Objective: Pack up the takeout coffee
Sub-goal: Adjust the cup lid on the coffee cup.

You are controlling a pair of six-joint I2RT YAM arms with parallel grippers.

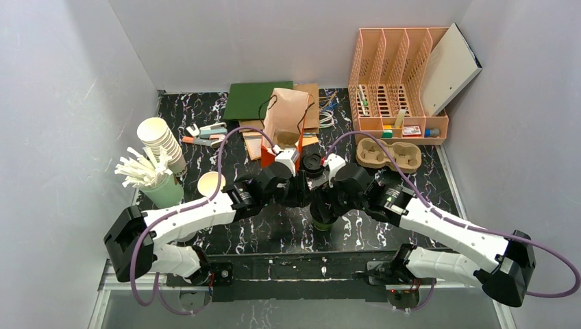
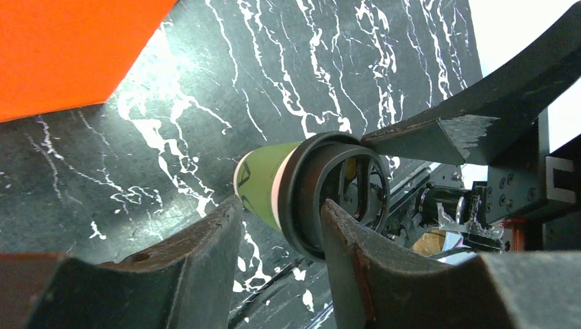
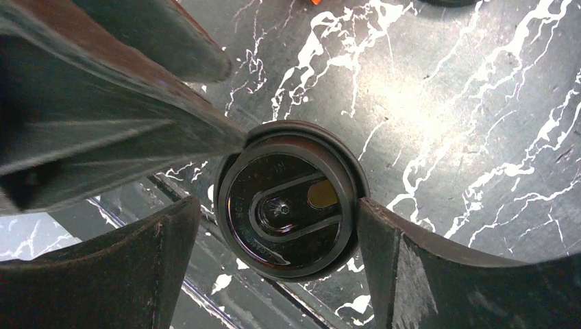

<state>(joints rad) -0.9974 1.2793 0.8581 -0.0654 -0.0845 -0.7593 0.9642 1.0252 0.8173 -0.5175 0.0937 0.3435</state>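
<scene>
The takeout coffee (image 1: 323, 221), a dark green cup with a black lid, stands near the table's front middle, mostly hidden under both wrists. In the left wrist view the cup (image 2: 264, 181) shows just past my open left gripper (image 2: 281, 205), whose right finger (image 2: 363, 260) overlaps the lid's rim. In the right wrist view I look down on the lid (image 3: 288, 199). My right gripper (image 3: 277, 205) is open and straddles it. Its right finger (image 3: 411, 267) touches the rim and its left finger stands slightly off. A left-arm finger (image 3: 157, 116) touches the lid's upper left.
A lidless cup (image 1: 210, 184), a white cup stack (image 1: 161, 140) and a mint cup of white cutlery (image 1: 154, 181) stand at left. An orange-red paper bag (image 1: 288, 113), a loose black lid (image 1: 313, 164), a cardboard cup carrier (image 1: 388, 154) and a peach organizer (image 1: 397, 75) lie behind.
</scene>
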